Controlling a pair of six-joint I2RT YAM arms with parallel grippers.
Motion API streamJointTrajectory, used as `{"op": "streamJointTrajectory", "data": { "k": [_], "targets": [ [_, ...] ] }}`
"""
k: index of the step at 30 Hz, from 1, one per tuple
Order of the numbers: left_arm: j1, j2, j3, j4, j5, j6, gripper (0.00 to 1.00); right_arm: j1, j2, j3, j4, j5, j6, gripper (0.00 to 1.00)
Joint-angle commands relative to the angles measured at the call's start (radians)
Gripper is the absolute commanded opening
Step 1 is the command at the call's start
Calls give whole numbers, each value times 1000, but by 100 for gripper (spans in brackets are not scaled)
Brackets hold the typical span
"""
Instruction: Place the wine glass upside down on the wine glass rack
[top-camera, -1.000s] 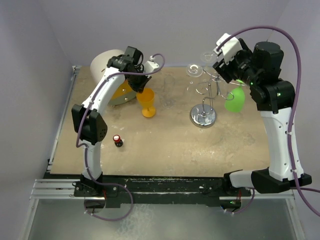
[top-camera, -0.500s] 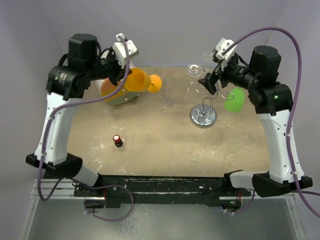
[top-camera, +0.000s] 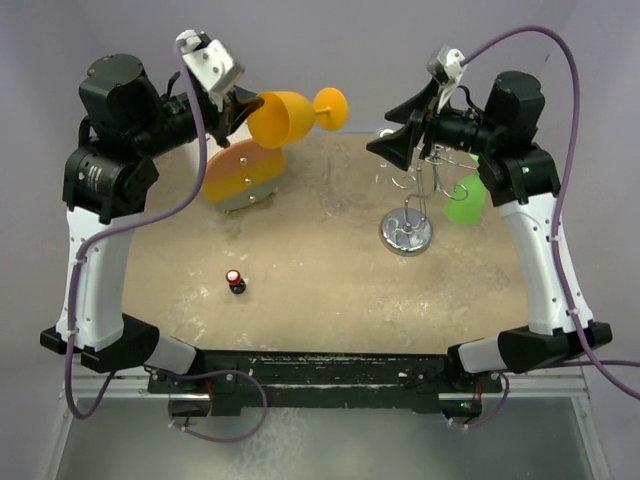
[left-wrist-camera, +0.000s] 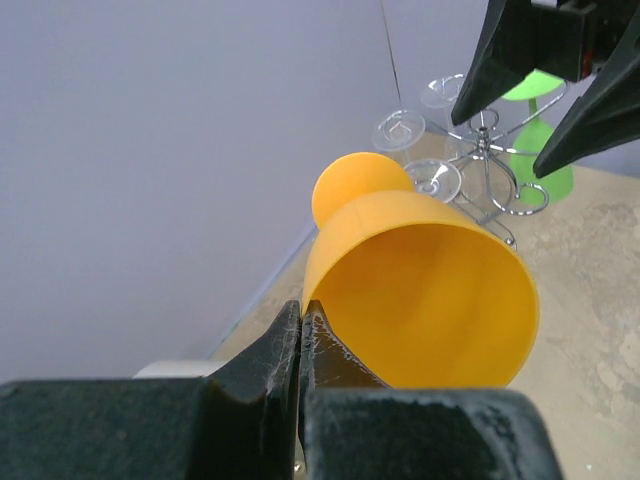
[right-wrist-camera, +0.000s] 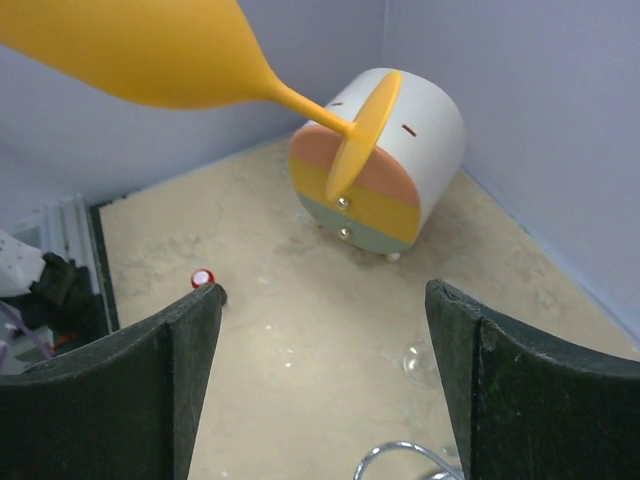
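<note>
An orange wine glass (top-camera: 285, 118) lies sideways in the air, its round foot (top-camera: 331, 107) pointing right toward the rack. My left gripper (top-camera: 243, 103) is shut on its rim; in the left wrist view the fingertips (left-wrist-camera: 301, 308) pinch the wall of the bowl (left-wrist-camera: 430, 290). The wine glass rack (top-camera: 407, 232) stands at the back right on its chrome base, and its looped arms (left-wrist-camera: 487, 165) carry clear glasses and a green glass (top-camera: 468, 200). My right gripper (top-camera: 400, 128) is open and empty beside the rack top, facing the orange glass (right-wrist-camera: 160, 45).
A white drum with coloured stripes (top-camera: 240, 175) lies at the back left, also seen in the right wrist view (right-wrist-camera: 385, 170). A small red-capped bottle (top-camera: 234, 281) stands near the table's middle left. A clear glass (top-camera: 335, 205) rests on the table left of the rack.
My left arm lifted the orange glass off the table, tipped it sideways and carried it up and back. My right gripper swung left from the rack top and opened toward it.
</note>
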Motion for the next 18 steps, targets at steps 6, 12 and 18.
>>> {"op": "streamJointTrajectory", "data": {
  "k": [6, 12, 18],
  "targets": [
    [7, 40, 53, 140, -10, -184, 0, -4, 58, 30, 224, 5, 293, 79],
    [6, 35, 34, 169, 6, -219, 0, -2, 83, 21, 280, 77, 359, 72],
    [6, 31, 13, 183, 18, -221, 0, 2, 99, 31, 328, 76, 414, 65]
  ]
}}
